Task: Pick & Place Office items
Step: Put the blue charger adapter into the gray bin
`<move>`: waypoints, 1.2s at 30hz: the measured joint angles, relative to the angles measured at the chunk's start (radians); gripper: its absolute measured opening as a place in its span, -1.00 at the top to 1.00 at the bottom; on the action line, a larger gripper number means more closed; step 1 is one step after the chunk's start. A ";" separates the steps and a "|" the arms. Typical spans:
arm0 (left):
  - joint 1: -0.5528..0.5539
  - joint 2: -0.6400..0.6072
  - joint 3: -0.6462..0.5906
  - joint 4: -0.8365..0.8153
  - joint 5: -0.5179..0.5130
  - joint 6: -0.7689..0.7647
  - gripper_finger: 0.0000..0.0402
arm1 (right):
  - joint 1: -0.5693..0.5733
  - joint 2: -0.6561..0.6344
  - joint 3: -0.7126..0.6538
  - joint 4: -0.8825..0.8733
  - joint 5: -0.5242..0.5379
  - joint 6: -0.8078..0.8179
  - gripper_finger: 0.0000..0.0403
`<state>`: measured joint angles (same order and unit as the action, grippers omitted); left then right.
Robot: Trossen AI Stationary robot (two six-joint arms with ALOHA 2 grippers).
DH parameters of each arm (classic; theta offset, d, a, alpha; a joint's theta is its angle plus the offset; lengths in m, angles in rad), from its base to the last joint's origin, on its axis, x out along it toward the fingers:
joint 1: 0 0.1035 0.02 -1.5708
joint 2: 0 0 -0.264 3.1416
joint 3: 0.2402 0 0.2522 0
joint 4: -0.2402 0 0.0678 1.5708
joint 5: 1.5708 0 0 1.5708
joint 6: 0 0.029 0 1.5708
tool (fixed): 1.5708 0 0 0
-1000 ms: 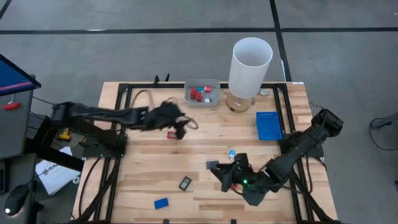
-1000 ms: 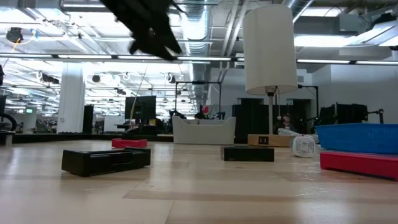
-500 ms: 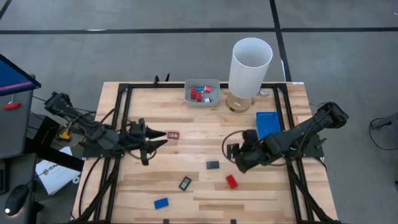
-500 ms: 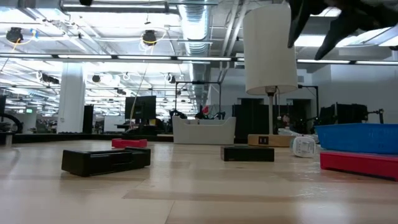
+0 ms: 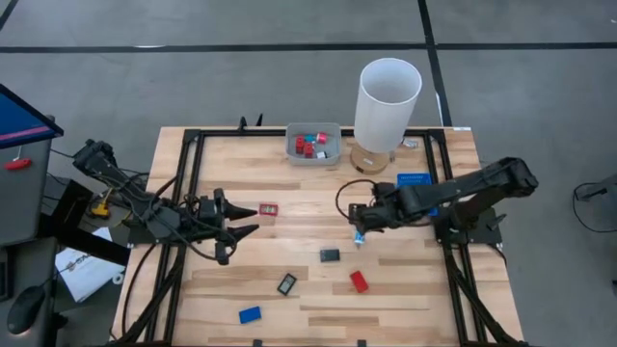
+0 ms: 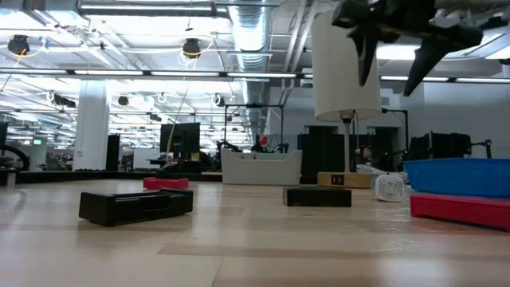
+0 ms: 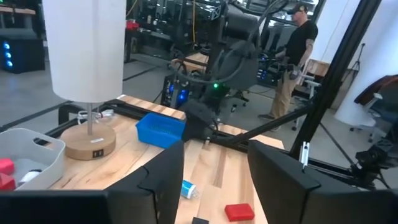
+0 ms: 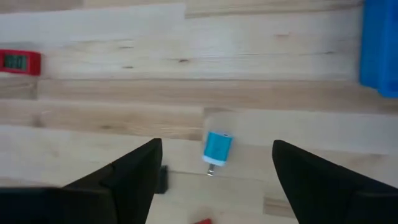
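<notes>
A small white-and-blue piece is lying on the counter just below the right tool, which is hovering over it with its fingers spread wide and holding nothing; the right wrist view is framing the piece squarely between them. This looks like the approach to the next pick.

Several items are already sitting in the grey tray at the counter's far edge, red and pale ones among them, so the job seems partly done. Left loose on the counter are a red framed rectangle, a small black block, a red block, a black framed rectangle and a blue block.

The left tool is waiting near the red framed rectangle, open and empty.

The blue tray is partly covered by the right arm, so its contents are hard to judge. The exact count inside the grey tray is too small to make out. The white lamp is hiding the counter beneath its shade.
</notes>
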<state>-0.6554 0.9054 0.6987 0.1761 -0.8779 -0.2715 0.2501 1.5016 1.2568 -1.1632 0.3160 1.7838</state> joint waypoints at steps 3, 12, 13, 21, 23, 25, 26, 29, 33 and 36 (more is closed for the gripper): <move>-0.007 0.000 0.000 -0.001 -0.006 0.003 0.12 | -0.018 0.049 -0.002 -0.006 -0.021 0.015 -0.47; -0.015 -0.002 0.000 -0.001 -0.006 0.003 0.14 | -0.010 0.239 -0.002 0.135 -0.100 0.046 -0.47; -0.019 -0.002 0.000 -0.001 -0.005 0.003 0.14 | -0.007 0.257 -0.002 0.153 -0.105 0.047 -0.47; -0.056 -0.002 0.000 0.000 -0.005 0.000 0.14 | 0.006 0.314 -0.027 0.190 -0.136 0.062 -0.47; -0.066 -0.002 0.000 0.000 -0.005 -0.002 0.14 | 0.013 0.305 -0.055 0.215 -0.136 0.085 -0.47; -0.075 -0.002 0.000 0.003 -0.005 -0.007 0.13 | 0.024 0.293 -0.083 0.235 -0.137 0.101 -0.47; -0.079 -0.002 0.000 0.005 -0.005 -0.014 0.13 | 0.027 0.290 -0.098 0.264 -0.138 0.105 -0.47; -0.085 -0.002 0.000 0.007 -0.005 -0.019 0.13 | 0.036 0.289 -0.129 0.315 -0.154 0.114 -0.47; -0.086 -0.002 0.000 0.007 -0.005 -0.021 0.15 | 0.036 0.288 -0.152 0.339 -0.157 0.128 -0.47; -0.086 -0.002 0.000 0.007 -0.005 -0.022 0.15 | 0.030 0.288 -0.153 0.334 -0.157 0.125 -0.47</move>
<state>-0.7414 0.9031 0.6987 0.1835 -0.8827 -0.2935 0.2803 1.7897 1.1041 -0.8295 0.1585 1.9084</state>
